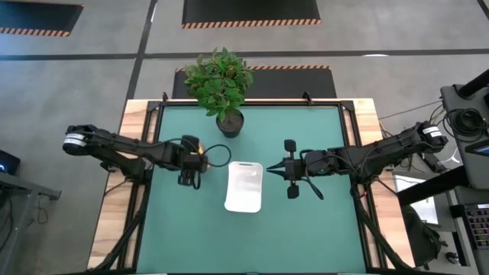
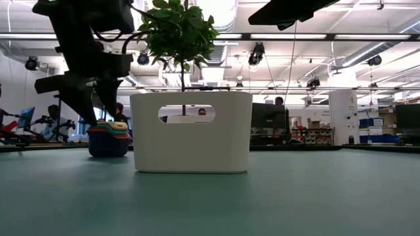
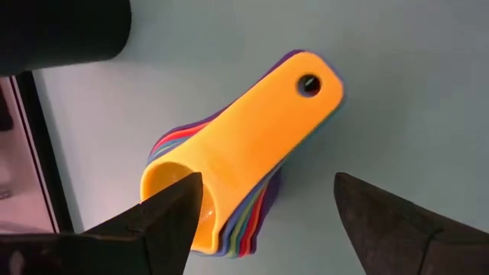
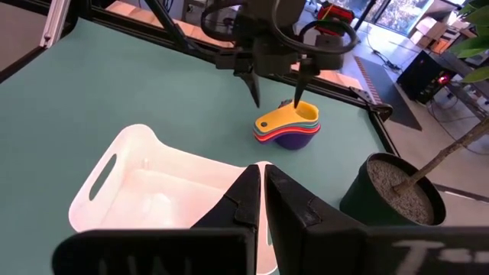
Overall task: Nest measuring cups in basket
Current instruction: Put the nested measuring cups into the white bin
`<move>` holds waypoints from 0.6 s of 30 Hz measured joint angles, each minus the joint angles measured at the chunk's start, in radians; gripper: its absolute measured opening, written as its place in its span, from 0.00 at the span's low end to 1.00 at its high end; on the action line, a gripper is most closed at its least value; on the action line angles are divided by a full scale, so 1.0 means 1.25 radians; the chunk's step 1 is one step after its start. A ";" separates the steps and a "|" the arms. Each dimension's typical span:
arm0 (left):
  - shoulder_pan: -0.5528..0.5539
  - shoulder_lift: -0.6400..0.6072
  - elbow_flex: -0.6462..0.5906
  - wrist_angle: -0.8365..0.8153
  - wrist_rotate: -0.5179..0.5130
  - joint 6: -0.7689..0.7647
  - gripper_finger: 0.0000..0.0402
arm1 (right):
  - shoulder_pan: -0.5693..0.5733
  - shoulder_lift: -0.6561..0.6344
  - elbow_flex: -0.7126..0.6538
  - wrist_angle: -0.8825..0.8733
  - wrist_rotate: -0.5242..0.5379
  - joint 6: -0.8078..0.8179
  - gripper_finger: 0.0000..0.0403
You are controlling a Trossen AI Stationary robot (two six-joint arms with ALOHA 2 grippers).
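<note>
A green mat covered the table (image 1: 176, 229), with a potted plant (image 1: 221, 88) at its far edge. The measuring cups (image 4: 289, 127) sat nested in one stack on the mat, directly below the left gripper (image 4: 275, 95), whose fingers were spread apart above them, touching nothing. The basket (image 1: 244, 186) lay between that gripper and the right gripper (image 1: 291, 169), whose fingers were closed together and empty.

The right gripper (image 4: 258, 191) sits bottom centre, fingers together, over the white basket (image 4: 122, 164). Upper centre, the left gripper (image 4: 276, 90) hangs spread above the stacked measuring cups (image 4: 288, 126); a plant pot (image 4: 393, 195) stands at right.
</note>
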 joint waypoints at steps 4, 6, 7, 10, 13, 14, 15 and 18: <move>0.026 0.000 -0.002 -0.002 0.000 0.000 0.69 | 0.000 0.000 0.000 0.000 0.000 0.000 0.02; 0.045 0.000 -0.002 -0.001 -0.001 0.000 0.69 | 0.000 0.000 0.000 0.000 0.000 0.001 0.02; 0.054 0.000 -0.002 -0.001 -0.001 0.000 0.69 | 0.000 0.000 0.000 0.000 0.000 0.001 0.02; 0.079 0.000 -0.005 -0.001 0.001 0.003 0.69 | 0.000 0.000 0.000 -0.002 0.000 0.001 0.02; 0.093 0.000 -0.011 -0.002 0.021 0.022 0.69 | 0.000 0.000 0.000 -0.004 0.000 0.001 0.02; 0.095 0.000 -0.016 -0.005 0.025 0.025 0.69 | 0.000 0.000 0.000 -0.005 0.000 0.001 0.02; 0.096 0.000 -0.023 -0.010 0.026 0.026 0.69 | 0.000 0.000 0.000 -0.006 0.000 0.001 0.02; 0.096 0.000 -0.029 -0.003 0.027 0.027 0.69 | 0.000 0.000 0.000 -0.007 0.000 0.001 0.02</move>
